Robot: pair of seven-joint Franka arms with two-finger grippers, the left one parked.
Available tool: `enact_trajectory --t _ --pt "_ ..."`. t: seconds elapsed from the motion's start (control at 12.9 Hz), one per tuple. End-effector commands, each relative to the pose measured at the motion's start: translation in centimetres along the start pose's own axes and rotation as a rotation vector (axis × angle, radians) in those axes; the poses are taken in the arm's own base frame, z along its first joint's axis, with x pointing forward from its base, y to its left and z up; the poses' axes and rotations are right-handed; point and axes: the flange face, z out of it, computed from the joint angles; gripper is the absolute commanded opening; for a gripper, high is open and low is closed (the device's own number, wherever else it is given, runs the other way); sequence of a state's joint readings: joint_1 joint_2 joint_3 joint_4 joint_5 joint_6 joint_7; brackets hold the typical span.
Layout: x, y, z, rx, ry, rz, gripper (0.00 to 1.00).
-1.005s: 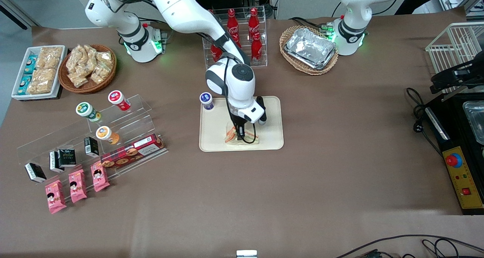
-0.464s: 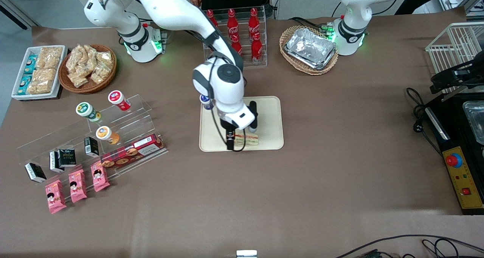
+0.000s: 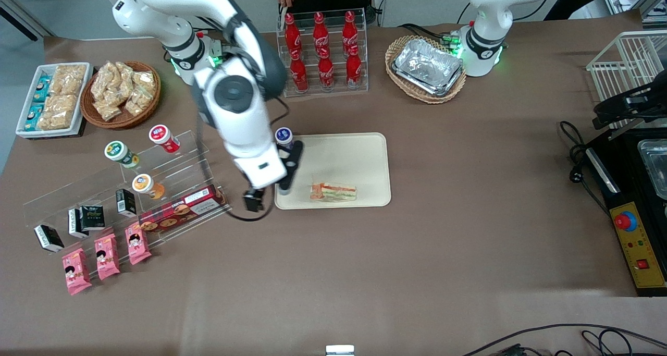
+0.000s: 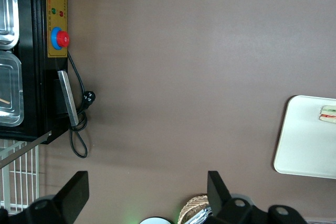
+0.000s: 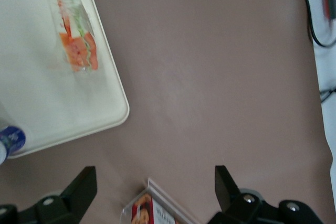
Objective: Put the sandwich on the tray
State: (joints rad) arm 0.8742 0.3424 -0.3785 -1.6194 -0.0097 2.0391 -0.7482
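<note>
We see the wrapped sandwich [image 3: 333, 192] lying on the cream tray [image 3: 365, 158], while our gripper [image 3: 268, 194] hangs above the table beside the tray's edge, fingers spread and empty.

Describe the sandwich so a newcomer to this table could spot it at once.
Find the cream-beige tray in the middle of the brown table. The sandwich lies on it by the rim nearest the front camera, alone, with the open gripper off beside the tray. Clear wrap and orange-red and green filling stripes set it apart from the blue-lidded cup at the tray's corner.
</note>
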Motion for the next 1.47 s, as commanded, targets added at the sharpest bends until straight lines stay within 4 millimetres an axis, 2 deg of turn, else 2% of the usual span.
enact_trajectory --t 0.0,0.08,0.31,0.54,0.93,1.16,1.24,1.39 --pt "-5.1 2.2 -3.5 0.070 0.012 0.070 1.00" --pt "-7.0 3.2 -4.2 0.087 0.005 0.103 1.00" --pt "-13.8 6.2 -8.3 0.106 0.018 0.206 1.00" --pt "-21.2 8.8 -10.7 0.126 0.020 0.324 1.00" --pt "-33.2 12.6 -12.8 0.120 0.018 0.537 1.00" --pt "-39.0 13.1 -14.6 0.114 0.030 0.670 1.00" --pt "-40.6 12.8 -15.2 0.138 0.039 0.794 1.00" --pt "-42.0 12.4 -16.5 0.146 0.047 0.908 1.00"
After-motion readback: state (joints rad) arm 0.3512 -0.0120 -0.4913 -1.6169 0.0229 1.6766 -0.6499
